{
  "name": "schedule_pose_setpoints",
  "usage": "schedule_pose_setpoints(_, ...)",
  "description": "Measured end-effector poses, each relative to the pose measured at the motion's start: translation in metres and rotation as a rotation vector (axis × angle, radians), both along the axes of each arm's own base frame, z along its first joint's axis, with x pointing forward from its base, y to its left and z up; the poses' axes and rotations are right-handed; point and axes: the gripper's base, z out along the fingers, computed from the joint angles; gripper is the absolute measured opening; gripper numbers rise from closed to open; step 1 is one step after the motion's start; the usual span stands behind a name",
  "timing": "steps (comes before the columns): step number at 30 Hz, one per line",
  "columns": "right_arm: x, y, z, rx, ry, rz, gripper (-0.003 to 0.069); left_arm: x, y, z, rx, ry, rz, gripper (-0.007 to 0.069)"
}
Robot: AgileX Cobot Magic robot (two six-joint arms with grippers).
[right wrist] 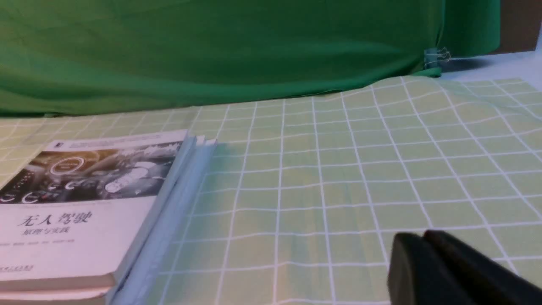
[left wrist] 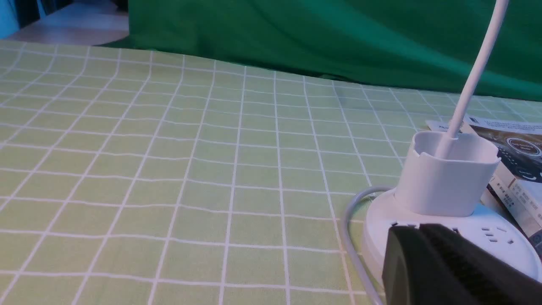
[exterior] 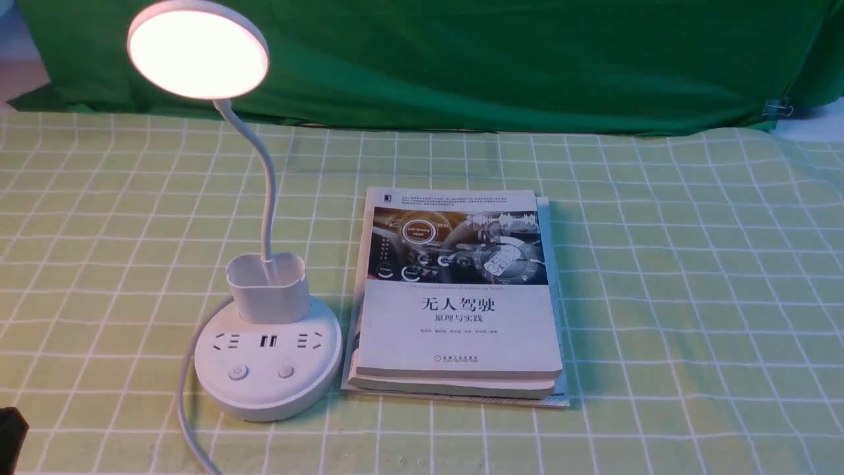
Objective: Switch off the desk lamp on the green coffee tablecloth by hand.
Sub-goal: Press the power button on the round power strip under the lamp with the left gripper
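Observation:
The white desk lamp stands on the green coffee tablecloth [exterior: 659, 297], left of centre. Its round disc head [exterior: 198, 49] is lit. The thin neck rises from the cup-shaped holder [exterior: 268, 287] on the round base [exterior: 267, 389], which has two buttons [exterior: 237, 373] at the front. My left gripper [left wrist: 419, 228] is shut and empty; the lamp base [left wrist: 499, 245] shows just beyond its tips. In the front view only a black corner of the hand [exterior: 10, 435] shows, at the near left and apart from the base. My right gripper [right wrist: 423, 237] is shut and empty, low over the cloth.
A stack of books [exterior: 458, 297] lies just right of the lamp base and also shows in the right wrist view [right wrist: 84, 203]. The lamp's white cable [exterior: 188, 409] curves from the base's left side to the near edge. A dark green backdrop cloth [exterior: 494, 59] hangs behind.

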Motion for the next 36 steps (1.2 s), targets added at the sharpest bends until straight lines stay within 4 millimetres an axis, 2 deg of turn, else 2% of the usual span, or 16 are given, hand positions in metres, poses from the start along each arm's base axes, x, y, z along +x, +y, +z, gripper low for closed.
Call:
schedule_pose_setpoints(3, 0.000, 0.000, 0.000, 0.000, 0.000, 0.000, 0.0029, 0.000, 0.000, 0.000, -0.007, -0.003, 0.000, 0.0000)
schedule_pose_setpoints(7, 0.000, 0.000, 0.000, 0.000, 0.000, 0.000, 0.0029, 0.001, -0.001, 0.006, -0.159, -0.064, 0.005, 0.0000)
schedule_pose_setpoints(9, 0.000, 0.000, 0.000, 0.000, 0.000, 0.000, 0.0029, 0.001, -0.001, 0.013, -0.367, -0.140, 0.019, 0.0000)
schedule_pose_setpoints(12, 0.000, 0.000, 0.000, 0.001, 0.000, 0.000, 0.0029, 0.000, 0.002, 0.022, -0.527, -0.241, 0.034, 0.0000)
schedule_pose_setpoints(16, 0.000, 0.000, 0.000, 0.000, 0.000, 0.000, 0.0029, -0.001, 0.006, 0.032, -0.574, -0.353, 0.048, 0.0001)
schedule_pose_setpoints(18, 0.000, 0.000, 0.000, 0.000, 0.000, 0.000, 0.0029, -0.002, 0.006, 0.035, -0.579, -0.355, 0.044, 0.0001)
schedule_pose_setpoints(20, 0.000, 0.000, 0.000, 0.000, 0.000, 0.000, 0.0029, -0.001, 0.002, 0.045, -0.554, -0.272, 0.021, 0.0001)
schedule_pose_setpoints(23, 0.000, 0.000, 0.000, 0.000, 0.000, 0.000, 0.0029, 0.005, -0.004, 0.074, -0.439, -0.099, -0.001, 0.0001)
schedule_pose_setpoints(26, 0.000, 0.000, 0.000, -0.001, 0.001, 0.000, 0.0029, 0.021, -0.006, 0.094, -0.286, 0.125, -0.014, 0.0001)
schedule_pose_setpoints(29, 0.000, 0.000, 0.000, -0.001, 0.001, 0.000, 0.0029, 0.049, -0.010, 0.115, -0.149, 0.388, -0.065, 0.0001)
schedule_pose_setpoints(33, 0.000, 0.000, 0.000, 0.000, 0.001, 0.000, 0.0029, 0.094, -0.017, 0.115, -0.080, 0.709, -0.155, 0.0001)
schedule_pose_setpoints(36, 0.000, 0.000, 0.000, 0.000, 0.001, 0.000, 0.0029, 0.130, -0.037, 0.100, -0.004, 0.869, -0.259, 0.0001)
